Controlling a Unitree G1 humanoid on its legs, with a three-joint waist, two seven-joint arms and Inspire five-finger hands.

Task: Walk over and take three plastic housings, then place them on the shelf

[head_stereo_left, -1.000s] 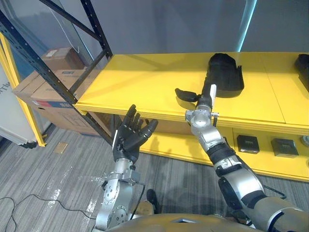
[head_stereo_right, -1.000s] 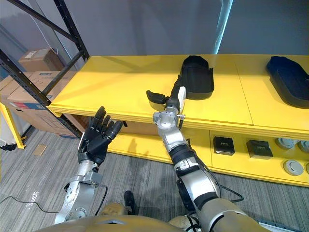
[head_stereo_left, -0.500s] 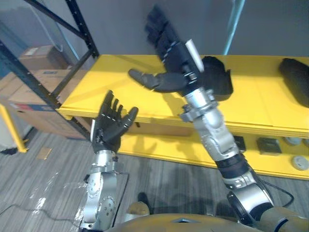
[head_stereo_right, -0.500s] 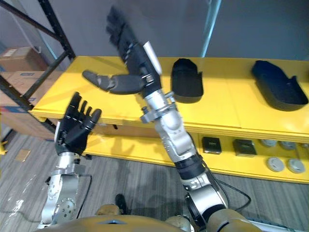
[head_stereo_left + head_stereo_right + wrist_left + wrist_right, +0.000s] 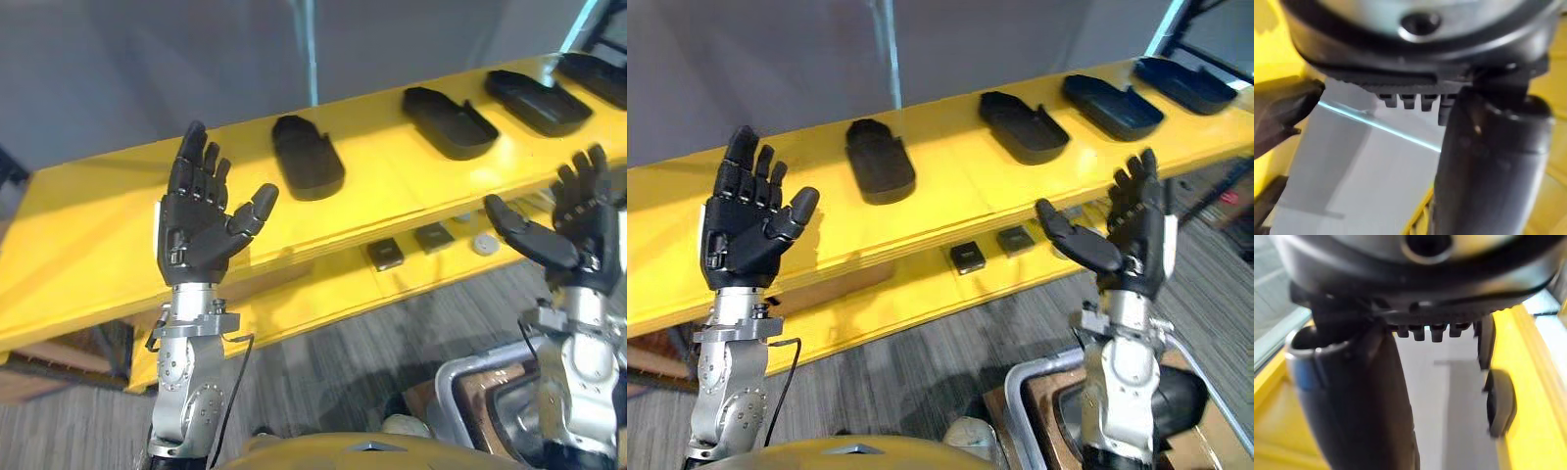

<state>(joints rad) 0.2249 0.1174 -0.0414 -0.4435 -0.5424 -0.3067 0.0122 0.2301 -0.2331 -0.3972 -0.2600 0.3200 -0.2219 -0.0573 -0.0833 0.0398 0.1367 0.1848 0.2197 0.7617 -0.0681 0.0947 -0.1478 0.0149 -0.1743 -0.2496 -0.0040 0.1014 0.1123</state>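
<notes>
Left eye view. Surface: a yellow upper shelf board (image 5: 88, 235) slants from 9 o'clock up to 2 o'clock. A grey wall (image 5: 147, 69) stands behind it, with one thin pale-blue light strip (image 5: 308, 49) at 12 o'clock. Grey striped floor (image 5: 333, 362) shows below.

Count: four black plastic housings (image 5: 308, 157) lie in a row on that board, well apart, running from just above centre out to 2 o'clock. None is in a hand.

On the yellow lower board (image 5: 313, 294), toward 3 o'clock, are two small black square parts (image 5: 385, 257) and a pale disc (image 5: 482, 242) near them.

The left hand (image 5: 196, 235) is at 10 o'clock, raised, with fingers straight and spread and thumb out, and it is empty. The right hand (image 5: 583, 240) is at 3 o'clock, also spread wide and empty.

Right eye view. Same tally: four housings in the row and two square parts below. Both hands are splayed and clear of the board.

Left wrist view. The thumb (image 5: 1488, 161) juts forward with nothing against it. Wall, light strip and some yellow show past it.

Right wrist view. The thumb (image 5: 1352, 396) is free. A yellow board edge lies beyond, and by it a dark shape I cannot identify.
</notes>
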